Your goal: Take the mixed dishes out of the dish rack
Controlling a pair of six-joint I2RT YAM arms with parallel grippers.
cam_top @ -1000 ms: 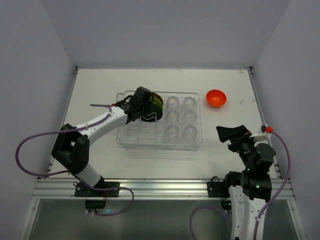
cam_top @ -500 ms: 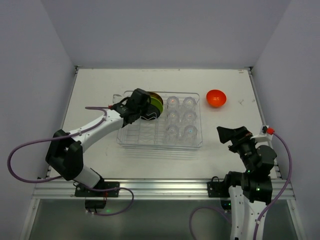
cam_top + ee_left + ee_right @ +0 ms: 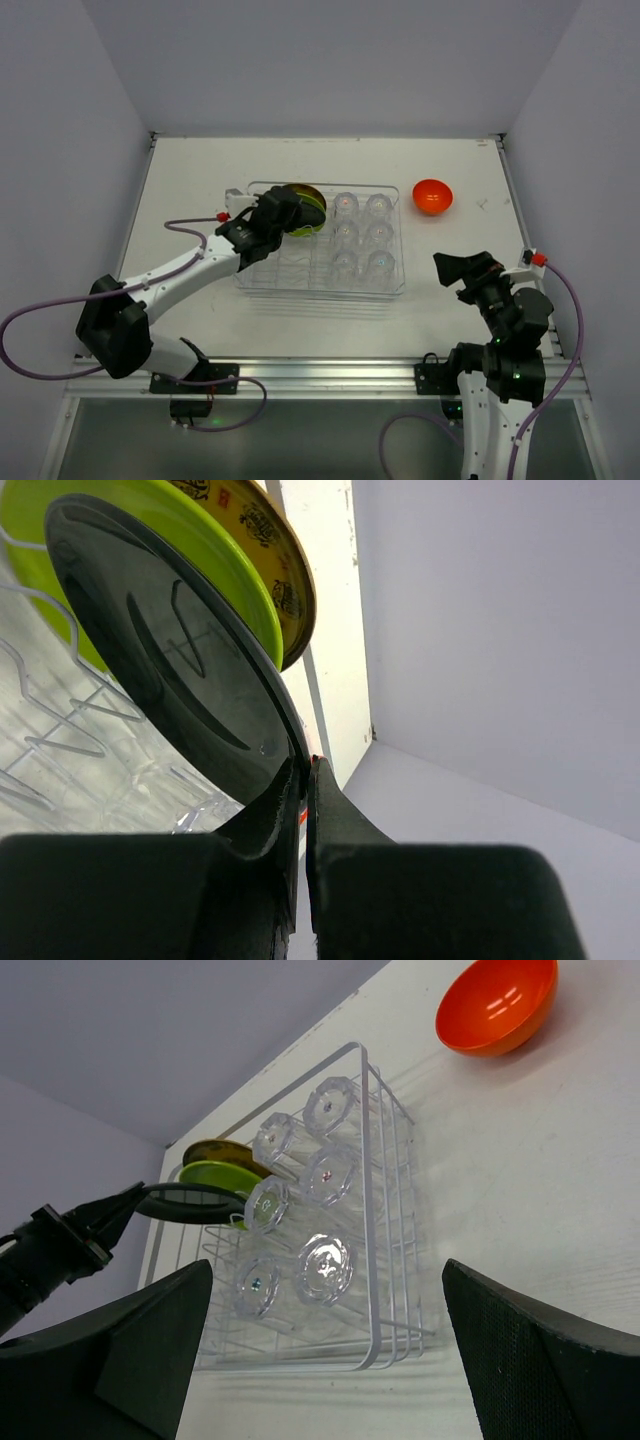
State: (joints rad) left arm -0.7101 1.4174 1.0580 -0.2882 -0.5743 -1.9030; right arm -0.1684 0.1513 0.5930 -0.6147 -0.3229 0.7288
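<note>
The clear dish rack sits mid-table. In its left part, below a raised black plate, stand a lime-green plate and an olive plate with yellow pattern. My left gripper is shut on the black plate's rim, as the left wrist view shows. Several clear glass cups fill the rack's right part. The orange bowl lies on the table to the right of the rack. My right gripper is open and empty, right of the rack.
The rack's wire ribs run under the plates. White walls close in the table on the left, back and right. Bare table lies left of the rack and in front of it.
My left gripper has drawn back to the left from over the plates while gripping the black plate's rim, and has risen. The right arm has not moved.
</note>
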